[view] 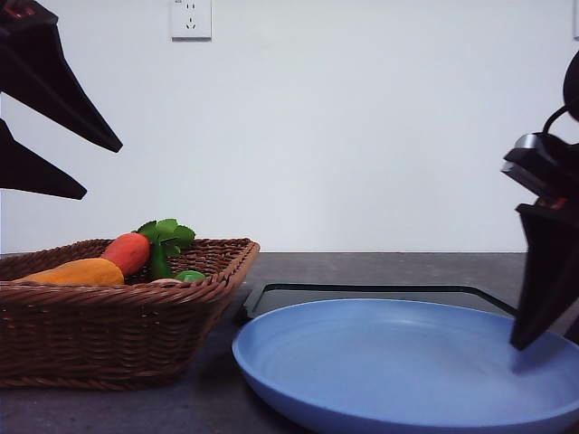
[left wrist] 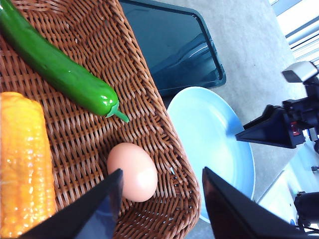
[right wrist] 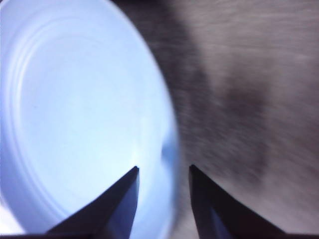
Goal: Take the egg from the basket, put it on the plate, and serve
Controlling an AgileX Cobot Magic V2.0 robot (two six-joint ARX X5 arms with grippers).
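The egg [left wrist: 132, 172], smooth and pinkish-brown, lies in the brown wicker basket [left wrist: 149, 99] close to the rim nearest the plate. My left gripper [left wrist: 160, 172] hangs open above it, one finger over the egg's side and the other beyond the basket rim. In the front view the left gripper [view: 104, 170] is high over the basket [view: 109, 334]. The light-blue plate [view: 398, 371] sits right of the basket. My right gripper [right wrist: 163, 168] is open and low, its fingers either side of the plate's [right wrist: 75, 124] rim. It also stands at the plate's right edge [view: 520, 339].
A green pepper [left wrist: 60, 69] and a yellow corn cob [left wrist: 22, 159] share the basket. An orange-red carrot with green leaves [view: 128, 251] pokes above the rim. A flat black tray [view: 362, 294] lies behind the plate on the grey table [right wrist: 249, 99].
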